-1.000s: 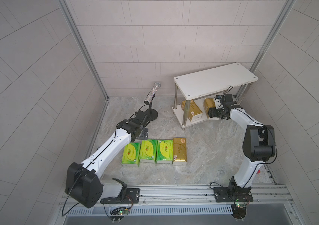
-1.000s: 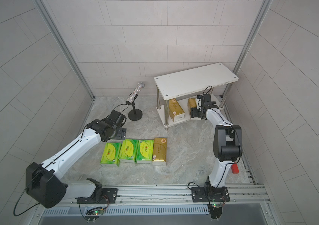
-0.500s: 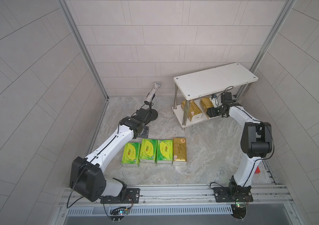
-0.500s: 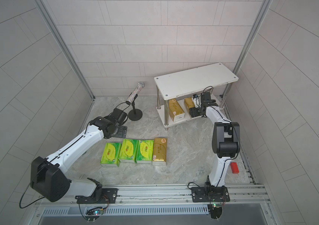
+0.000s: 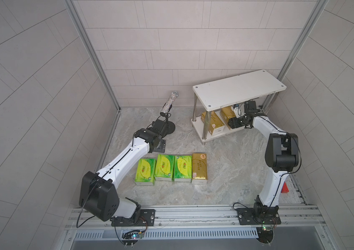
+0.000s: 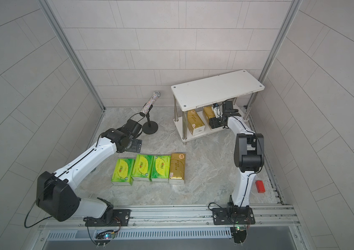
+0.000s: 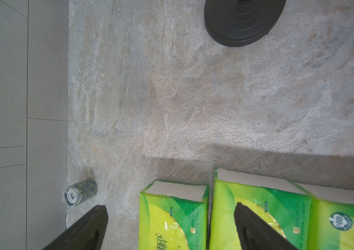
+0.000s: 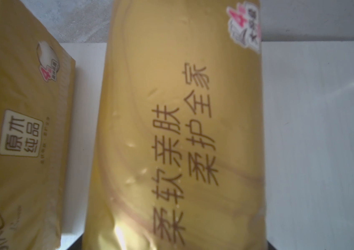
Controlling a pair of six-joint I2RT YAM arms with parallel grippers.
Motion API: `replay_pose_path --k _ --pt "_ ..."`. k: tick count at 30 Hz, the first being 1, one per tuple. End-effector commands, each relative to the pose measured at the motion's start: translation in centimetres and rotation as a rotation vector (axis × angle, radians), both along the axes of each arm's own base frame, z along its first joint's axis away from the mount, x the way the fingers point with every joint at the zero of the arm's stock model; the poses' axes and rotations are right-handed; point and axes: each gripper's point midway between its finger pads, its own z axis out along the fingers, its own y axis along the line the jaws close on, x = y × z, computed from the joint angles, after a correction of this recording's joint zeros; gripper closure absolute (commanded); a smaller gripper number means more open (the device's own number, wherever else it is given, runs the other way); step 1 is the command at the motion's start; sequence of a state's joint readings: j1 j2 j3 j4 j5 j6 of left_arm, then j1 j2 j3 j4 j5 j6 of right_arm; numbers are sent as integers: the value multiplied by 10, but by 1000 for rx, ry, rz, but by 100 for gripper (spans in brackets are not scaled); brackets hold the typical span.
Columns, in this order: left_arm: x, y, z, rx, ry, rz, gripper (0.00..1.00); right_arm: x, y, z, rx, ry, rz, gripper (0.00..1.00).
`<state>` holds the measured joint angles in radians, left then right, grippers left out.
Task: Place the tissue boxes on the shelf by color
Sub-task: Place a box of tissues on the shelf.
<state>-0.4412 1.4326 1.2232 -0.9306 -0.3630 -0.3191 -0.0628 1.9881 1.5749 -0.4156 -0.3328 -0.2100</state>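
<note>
Left jaws: held apart above the green tissue packs point(image 5: 164, 166).
Right jaws: state cannot be told; set at gold tissue pack point(image 8: 182, 129) on shelf point(image 5: 238, 88), 1 o'clock.

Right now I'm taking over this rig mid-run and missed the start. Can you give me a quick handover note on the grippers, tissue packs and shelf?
Grippers: the left gripper is open and empty, over the far end of the green packs. The right gripper is under the shelf's top board at a gold pack; grip unclear.
Done: two gold packs sit on the lower board.
Left: the third gold pack and all three green packs lie in one row on the table. Nothing is on the top board.
</note>
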Motion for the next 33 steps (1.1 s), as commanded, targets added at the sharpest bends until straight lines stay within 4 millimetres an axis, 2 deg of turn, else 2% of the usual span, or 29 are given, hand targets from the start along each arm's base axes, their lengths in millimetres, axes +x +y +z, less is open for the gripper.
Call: replay_pose_path --k 1,13,22,27,33 --pt "7 -3 5 14 -1 -11 0 -3 -5 -24 -37 67 9 20" --pt "11 -7 -5 11 15 -11 0 1 -14 -28 -94 67 4 19" --pt "11 -1 -4 18 8 -2 0 10 -22 -27 -97 55 -52 19" --pt "8 4 -4 16 5 7 0 11 -18 -23 -78 46 -28 19" --pt "5 7 -6 12 7 13 0 5 -17 -28 -91 67 -2 19"
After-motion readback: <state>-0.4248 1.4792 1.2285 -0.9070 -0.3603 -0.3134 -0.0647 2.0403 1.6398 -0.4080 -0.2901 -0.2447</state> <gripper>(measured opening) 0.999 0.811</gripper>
